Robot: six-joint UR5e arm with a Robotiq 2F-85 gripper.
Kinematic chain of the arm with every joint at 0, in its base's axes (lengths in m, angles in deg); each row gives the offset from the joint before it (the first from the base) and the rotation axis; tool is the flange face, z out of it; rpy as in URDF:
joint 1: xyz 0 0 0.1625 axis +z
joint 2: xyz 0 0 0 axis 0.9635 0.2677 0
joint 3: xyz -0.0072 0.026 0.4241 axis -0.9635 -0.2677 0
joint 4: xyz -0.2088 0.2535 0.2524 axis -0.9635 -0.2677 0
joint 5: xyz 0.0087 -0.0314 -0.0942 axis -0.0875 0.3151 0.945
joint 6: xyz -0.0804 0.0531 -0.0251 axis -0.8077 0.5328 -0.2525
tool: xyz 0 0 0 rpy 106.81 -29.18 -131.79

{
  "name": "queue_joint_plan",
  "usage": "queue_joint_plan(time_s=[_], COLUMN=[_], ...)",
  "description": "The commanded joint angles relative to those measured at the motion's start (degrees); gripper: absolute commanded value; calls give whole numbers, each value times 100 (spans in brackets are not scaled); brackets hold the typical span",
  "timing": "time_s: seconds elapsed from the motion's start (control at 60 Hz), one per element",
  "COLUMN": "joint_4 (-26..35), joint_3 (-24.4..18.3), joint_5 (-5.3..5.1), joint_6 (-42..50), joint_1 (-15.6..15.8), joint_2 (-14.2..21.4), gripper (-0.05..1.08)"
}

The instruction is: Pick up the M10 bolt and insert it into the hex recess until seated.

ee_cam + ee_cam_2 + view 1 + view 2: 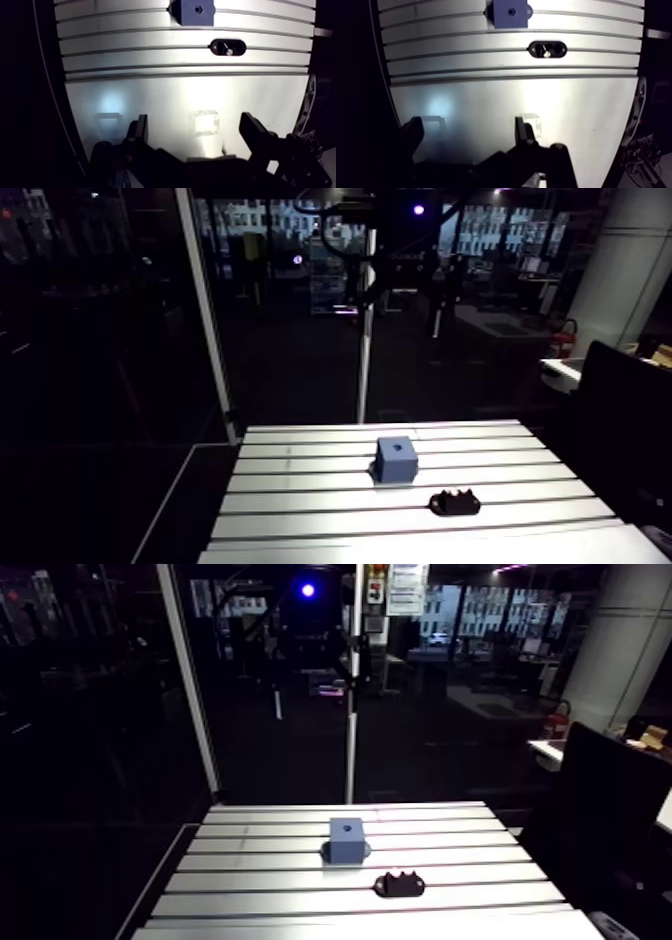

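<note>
Jaws: spread wide, empty, well short of both parts.
M10 bolt (pixel 228 50): sits in black holder (pixel 455 503), lower right of centre in the arm view, likely presented for grasping.
Hex recess (pixel 198 9): faces up atop blue block (pixel 396 459), mid-table (pixel 300 500), suiting vertical insertion.

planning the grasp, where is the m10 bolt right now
In the wrist view the bolt sits in the black holder on the slotted table, ahead of the open gripper and just nearer it than the blue block.
</note>
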Motion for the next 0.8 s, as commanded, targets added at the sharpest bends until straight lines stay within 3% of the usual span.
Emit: queue_joint_plan(time_s=[0.017, 0.35, 0.533, 0.633, 0.667, 0.8], joint_4=[88, 88, 79, 71, -8, -422], joint_3=[334, 350, 384, 428, 484, 710], joint_5=[-211, -211, -153, -10, 105, 208], joint_6=[-167, -167, -184, -192, -216, -519], joint_1=[290, 273, 246, 239, 199, -24], joint_2=[545, 545, 545, 536, 536, 543], gripper=[1, 1, 1, 1, 1, 1])
